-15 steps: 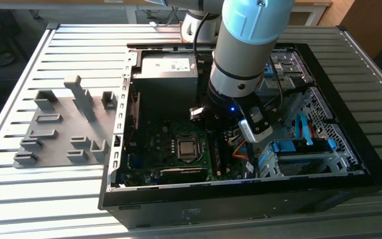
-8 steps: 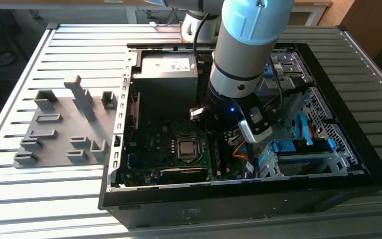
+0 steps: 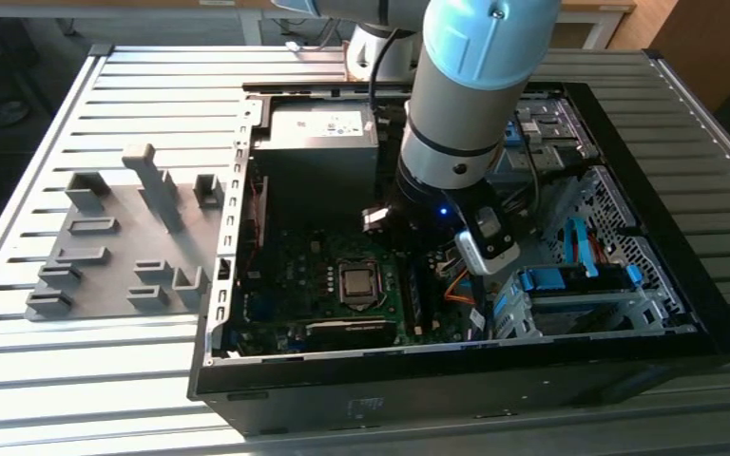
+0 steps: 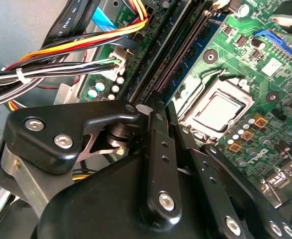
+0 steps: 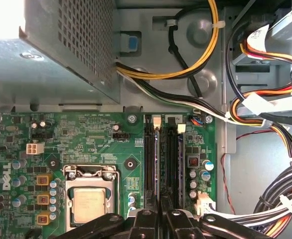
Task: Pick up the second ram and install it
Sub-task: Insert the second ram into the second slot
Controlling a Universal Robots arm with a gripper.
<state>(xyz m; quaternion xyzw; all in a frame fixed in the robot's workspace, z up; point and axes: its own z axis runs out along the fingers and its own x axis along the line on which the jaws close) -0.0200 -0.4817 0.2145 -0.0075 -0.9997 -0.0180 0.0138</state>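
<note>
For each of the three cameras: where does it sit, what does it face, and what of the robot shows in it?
Exterior view: off the arm, above the table, looking down into the open case; the arm reaches inside.
First wrist view: on the arm, facing the motherboard and RAM slots; pincer links along one edge.
Second wrist view: on the arm, close behind the pincer, slanting along the slots.
Shared: all three show the CPU socket.

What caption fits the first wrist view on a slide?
Gripper poised over the motherboard's memory slots, beside the processor socket.
</note>
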